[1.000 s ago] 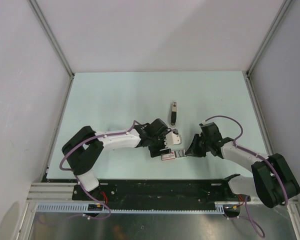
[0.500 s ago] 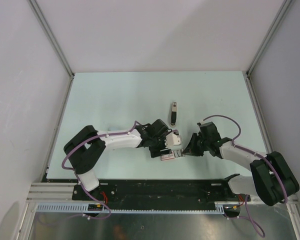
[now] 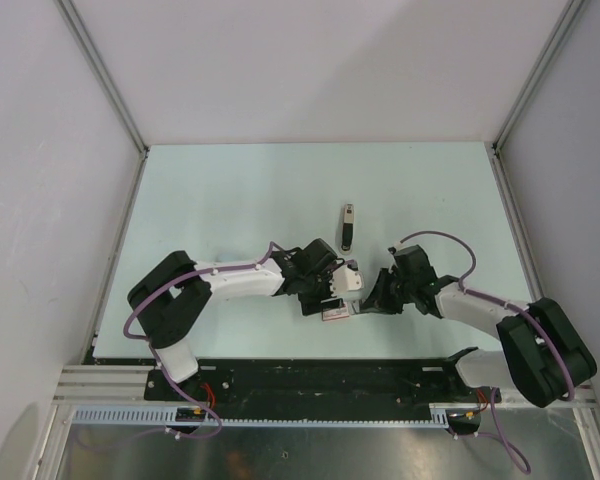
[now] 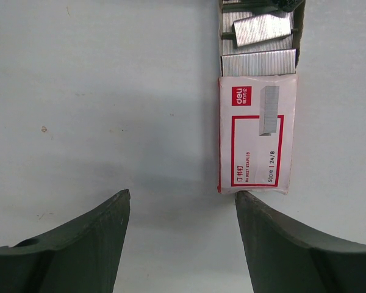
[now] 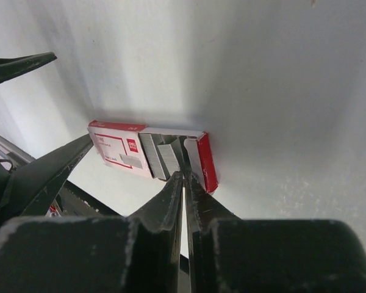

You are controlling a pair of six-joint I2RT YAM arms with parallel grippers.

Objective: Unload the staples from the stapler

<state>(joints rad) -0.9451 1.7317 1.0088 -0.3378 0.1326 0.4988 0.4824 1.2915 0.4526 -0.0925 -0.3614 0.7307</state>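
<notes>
Lifting the right hand (image 5: 184, 175), pinched nearly together over the staples (image 4: 262, 29) lying in the open box (image 4: 257, 134), straight up should avoid scattering them; left hand (image 4: 182, 201) hovers wide beside it, stapler (image 3: 348, 226) well apart on the counter (image 3: 230, 190).

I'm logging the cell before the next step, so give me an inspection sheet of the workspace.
Surface: pale table, no spills seen.
Job's things: black stapler lies beyond both hands, untouched; silvery staples sit in the box's slid-open tray.
Clutter: red-and-white staple box.
Hands: left hand open, over the box's closed end; right hand fingers together at the tray, pinching a strip or not, cannot tell.
Cables: purple cable loops along each arm.
Surroundings: white walls on three sides.
</notes>
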